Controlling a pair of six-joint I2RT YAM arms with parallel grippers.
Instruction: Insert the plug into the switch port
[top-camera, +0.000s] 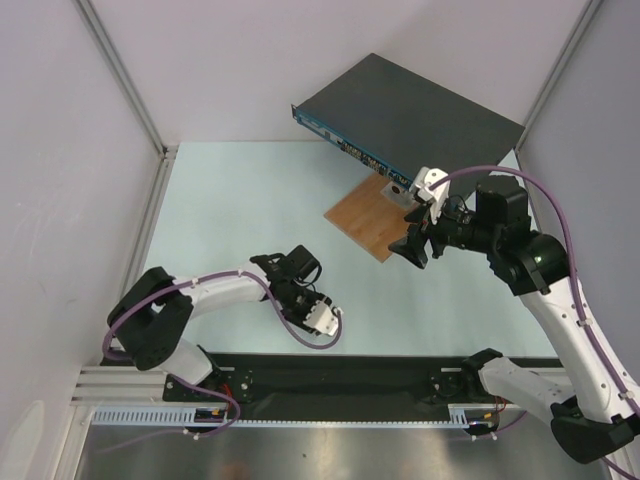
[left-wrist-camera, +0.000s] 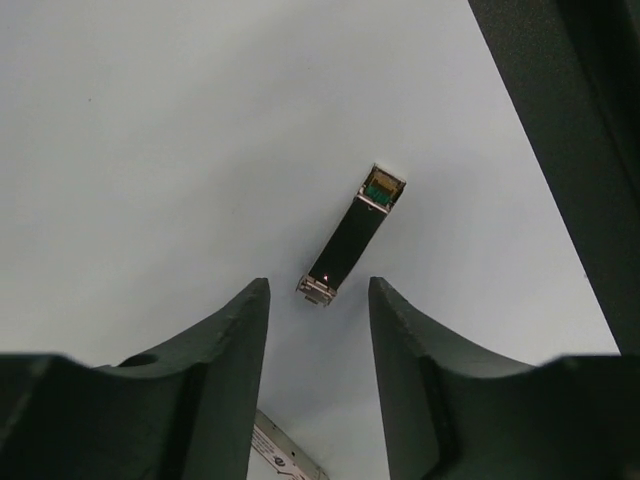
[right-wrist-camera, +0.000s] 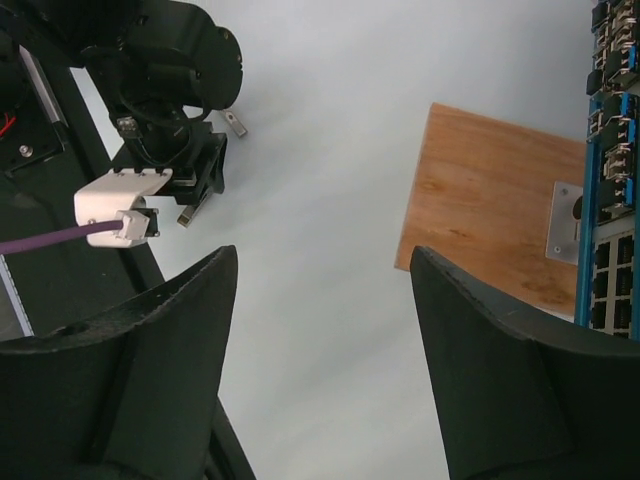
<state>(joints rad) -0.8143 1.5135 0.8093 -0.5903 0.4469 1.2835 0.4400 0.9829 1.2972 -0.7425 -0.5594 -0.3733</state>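
Closest to the lens: left gripper (left-wrist-camera: 318, 288), jaws apart and clamped on nothing. Just ahead of the gap, flat on the pale tabletop (left-wrist-camera: 150, 150): the plug (left-wrist-camera: 348, 238), a slim dark body with a silver near end and a green-tipped far end. Lies at a slant, near end at the mouth of the jaws, far end pointing away and to the right. Touches neither finger. Not inserted; well apart from the switch (top-camera: 420, 115).

Right gripper (right-wrist-camera: 325, 258): jaws apart, nothing between them. Hovers above the tabletop near the brown wooden board (right-wrist-camera: 490, 200).

Switch position: far right of the tabletop, set at an angle, blue port face (right-wrist-camera: 610, 150) turned toward the arms. Wooden board just beside that face, with a small metal bracket (right-wrist-camera: 565, 220) at its edge nearest the ports.
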